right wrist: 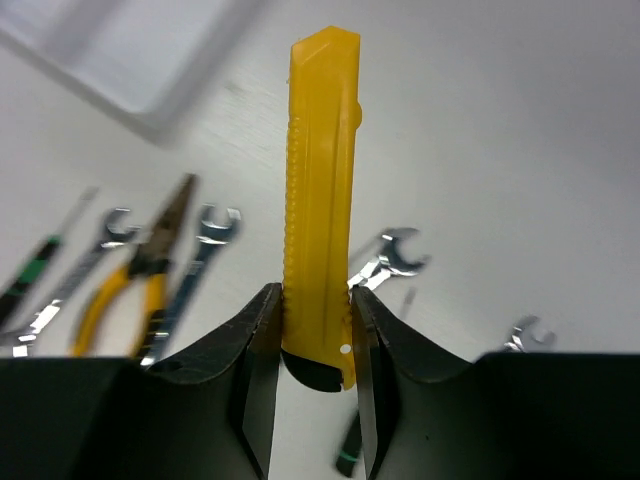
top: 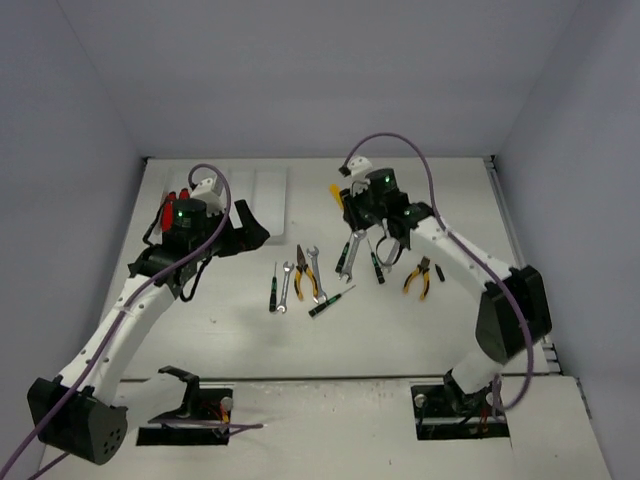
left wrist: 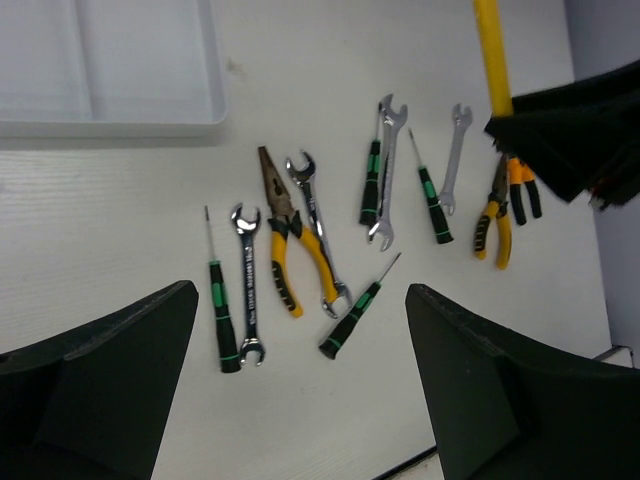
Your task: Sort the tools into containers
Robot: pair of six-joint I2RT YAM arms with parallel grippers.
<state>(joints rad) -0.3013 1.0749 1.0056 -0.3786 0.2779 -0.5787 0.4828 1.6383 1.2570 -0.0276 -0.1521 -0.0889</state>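
Yellow plastic utility knife [right wrist: 320, 150], likely light, stiff and slick, is pinched at its butt end by the closed right claw [right wrist: 315, 310] above the white counter [right wrist: 500, 120]; left claw [left wrist: 300, 330] is held wide open, empty.

The table [top: 400, 340] is viewed from high above and behind by the top camera, with both arm bases [top: 460, 400] at the bottom edge. The left wrist camera is aimed steeply down past the left gripper [left wrist: 300, 295] at the tools [left wrist: 386, 170], fairly near. The right wrist camera is set closest, looking along the knife [right wrist: 320, 180] in the right gripper [right wrist: 315, 295]. The pliers [left wrist: 285, 240] are shared by all 3 views.
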